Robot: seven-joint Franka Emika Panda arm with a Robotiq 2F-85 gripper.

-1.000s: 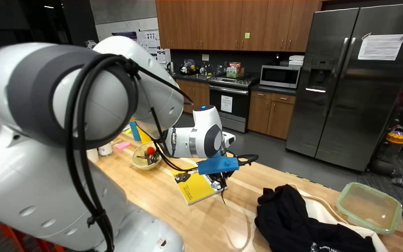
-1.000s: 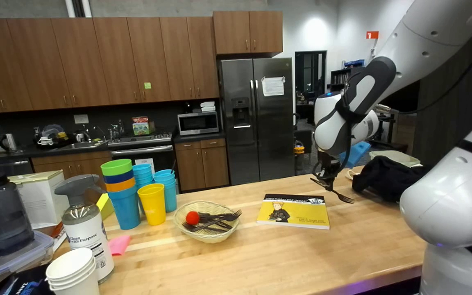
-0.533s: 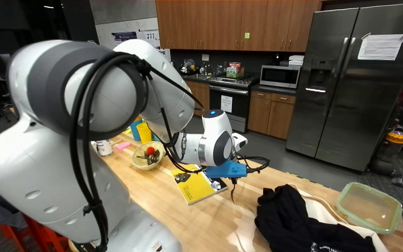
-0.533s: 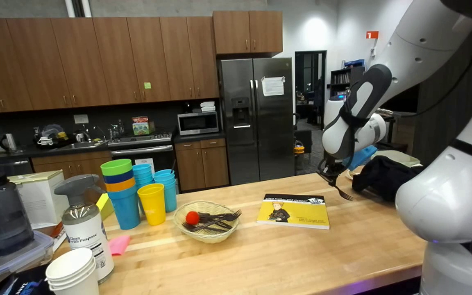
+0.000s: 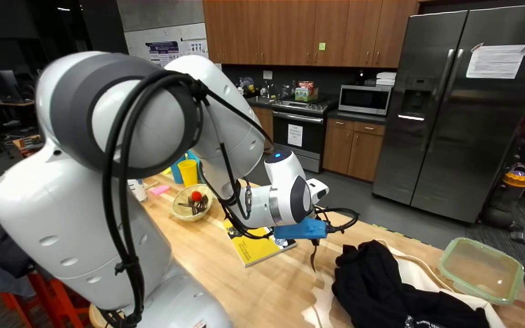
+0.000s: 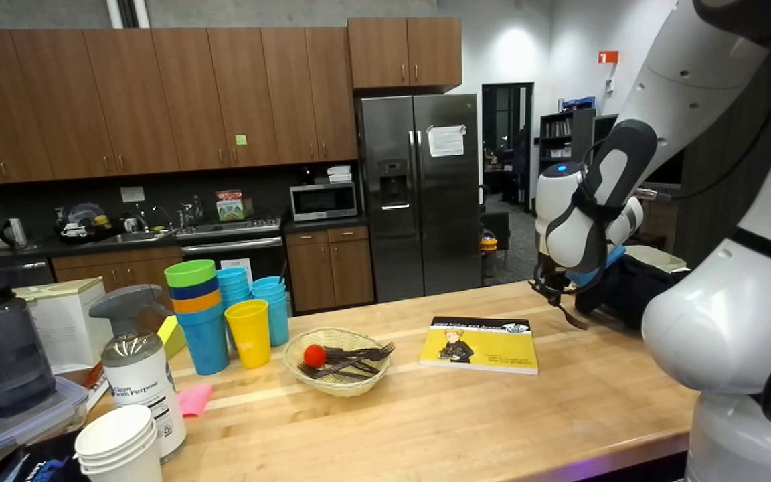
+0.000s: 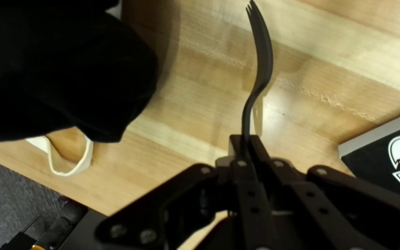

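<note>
My gripper (image 7: 244, 147) is shut on a dark fork (image 7: 264, 59), gripping its handle end. The fork's tines point away from the fingers. In both exterior views the fork (image 5: 313, 260) (image 6: 574, 321) hangs tilted down from the gripper (image 5: 316, 243) (image 6: 555, 299), above the wooden table. It is between a yellow and black book (image 5: 258, 246) (image 6: 479, 347) and a black cloth garment (image 5: 381, 278) (image 6: 616, 291). In the wrist view the garment (image 7: 64, 73) lies to the left and the book's corner (image 7: 377, 163) to the right. The handle's end is hidden between the fingers.
A wicker basket (image 6: 338, 388) holds dark forks and a red ball (image 6: 314, 356). Stacked cups (image 6: 201, 335), a yellow cup (image 6: 249, 335), a spray bottle (image 6: 141, 381) and white cups (image 6: 121, 442) stand farther along the table. A clear lidded container (image 5: 481, 271) sits beyond the garment.
The arm has moved away from the book toward the black garment, carrying the fork. The fork has turned, and its tines now show edge-on in an exterior view. The grip is unchanged.
</note>
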